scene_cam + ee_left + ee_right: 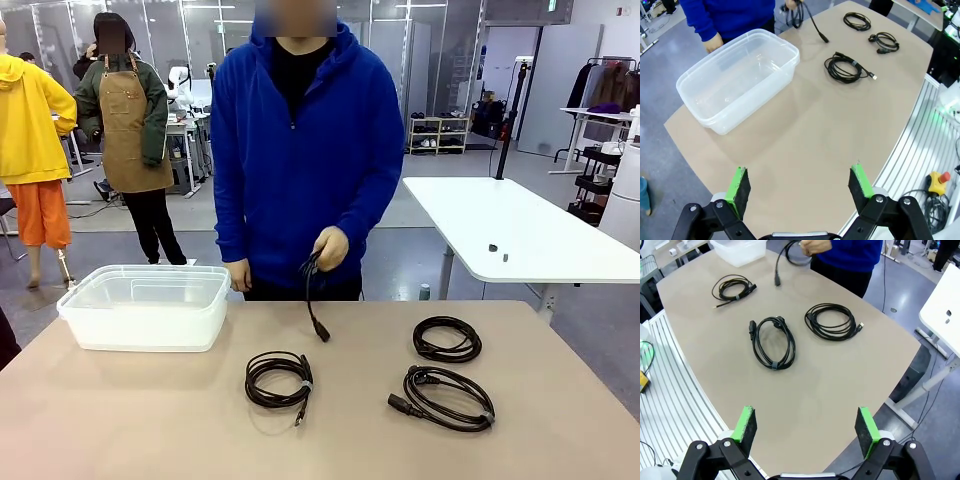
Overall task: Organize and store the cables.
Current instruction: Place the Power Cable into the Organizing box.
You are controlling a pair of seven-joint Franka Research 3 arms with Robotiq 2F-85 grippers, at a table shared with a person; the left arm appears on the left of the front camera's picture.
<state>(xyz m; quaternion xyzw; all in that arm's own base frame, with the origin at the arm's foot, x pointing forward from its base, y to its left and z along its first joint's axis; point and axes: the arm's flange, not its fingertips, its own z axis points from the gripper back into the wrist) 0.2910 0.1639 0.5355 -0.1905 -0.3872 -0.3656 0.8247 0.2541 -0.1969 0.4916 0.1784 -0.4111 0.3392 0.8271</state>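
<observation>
Cables lie as three black coils on the tan worktop (150, 430): a middle coil (279, 378), a far right coil (447, 339) and a near right coil (443, 397) just beside it. All lie well apart from the clear plastic bin (150, 328) at the left. A fourth cable (311, 295) dangles from the person's hand (330, 247). The left fingers (740, 187) and right fingers (746, 425) stand wide, holding nothing.

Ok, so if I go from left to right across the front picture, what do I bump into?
clear plastic tub → coiled cable → dangling cable held in the person's hand → far coil and near coil, which sit level with each other at the right.
</observation>
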